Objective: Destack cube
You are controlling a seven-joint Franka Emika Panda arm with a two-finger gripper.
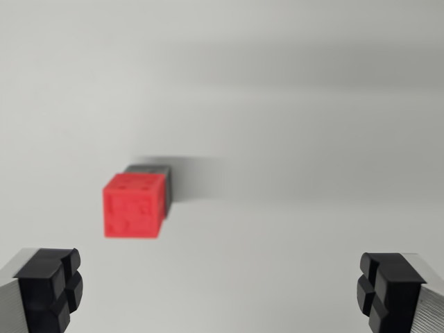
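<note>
Two black fingertips [48,288] stand nearest to the camera, one in each lower corner of the wrist view. One is at about 8 o'clock from the middle of the picture and the other at about 4 o'clock. Each tip is a dark, blocky pad fixed on a pale grey metal finger. The gripper [222,288] has its jaws spread wide apart, and between them there is only bare surface. They hold nothing and touch nothing.

Beyond the fingertips lies a plain white table [298,139], which fills nearly the whole picture. Soft grey bands of shadow cross it toward 12 o'clock.

The red cube [133,207] sits a little to the wrist view's left of the centre, at about 9 o'clock from the middle, and well apart from both fingertips. Its upper face has small round dimples, and its front face has shallow relief, but the picture is too blurred to read the details. A grey cube [154,173] shows from behind it at about 1 o'clock of the red one; only its top edge and a narrow strip of its right side can be seen. The two cubes touch, yet I cannot tell from this angle whether the red one rests on the grey one or stands in front of it. A dark shadow stretches from the pair toward 3 o'clock.
</note>
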